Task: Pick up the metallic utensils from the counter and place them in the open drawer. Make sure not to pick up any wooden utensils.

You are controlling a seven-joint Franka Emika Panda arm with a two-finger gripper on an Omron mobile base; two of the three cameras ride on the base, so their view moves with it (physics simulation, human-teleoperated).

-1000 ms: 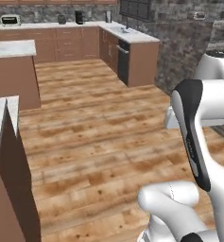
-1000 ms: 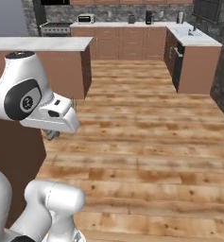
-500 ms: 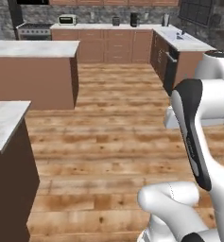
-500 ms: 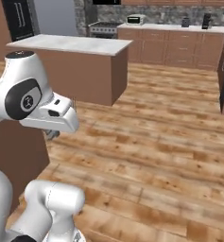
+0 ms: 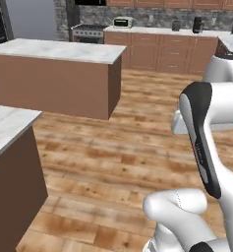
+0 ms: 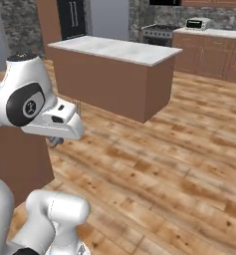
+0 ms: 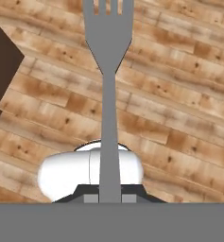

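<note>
Above wood floor (image 7: pixel 179 118) | hand (image 7: pixel 109 198) clamped on grey fork (image 7: pixel 108 94)

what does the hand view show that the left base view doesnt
Hand view: a grey metal fork, its handle running down between the gripper fingertips, tines pointing away over the floor.

Left base view: a kitchen island with a pale marble top, a stove, a toaster on the back counter, brown cabinets.

Both: the wooden plank floor.
</note>
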